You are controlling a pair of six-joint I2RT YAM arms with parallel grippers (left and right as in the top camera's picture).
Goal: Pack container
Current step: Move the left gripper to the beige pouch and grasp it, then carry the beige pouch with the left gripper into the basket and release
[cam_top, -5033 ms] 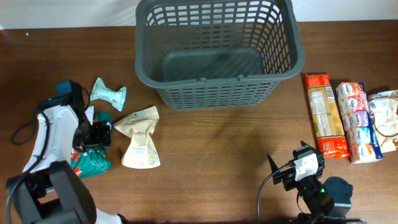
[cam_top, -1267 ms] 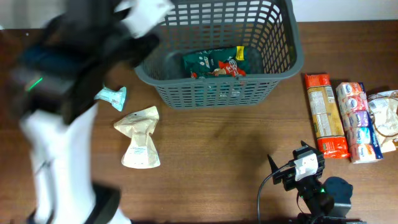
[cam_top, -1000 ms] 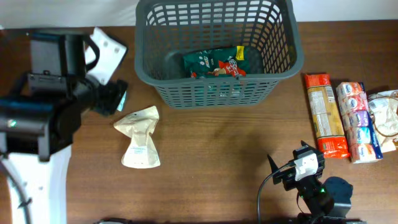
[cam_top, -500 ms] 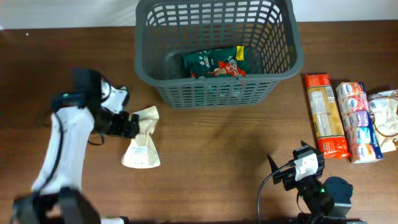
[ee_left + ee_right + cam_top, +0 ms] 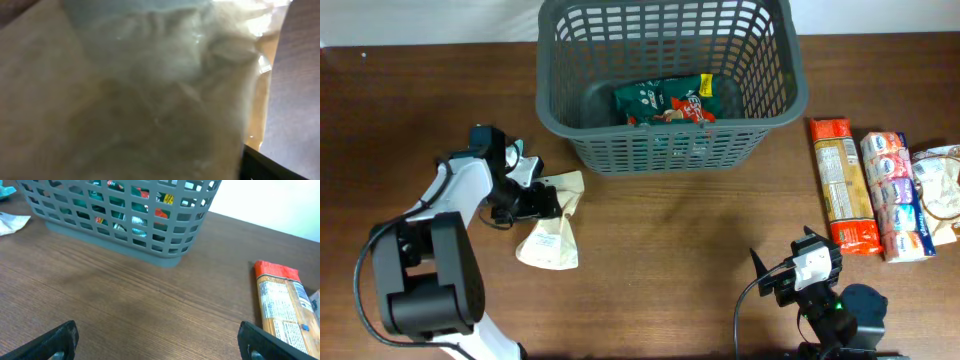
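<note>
Wooden table [image 5: 670, 250], left tool [image 5: 542, 198] touching beige pouch [image 5: 550, 240]

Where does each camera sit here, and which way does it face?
Overhead: above the table, looking straight down; both arms show, left gripper at the crumpled beige pouch.
Left wrist: close against that pouch, which fills the frame; one dark corner, likely a finger.
Right wrist: low, facing the dark grey slotted plastic basket; right gripper fingertips spread at bottom corners.
Shared: overhead and right wrist both show the basket.
</note>
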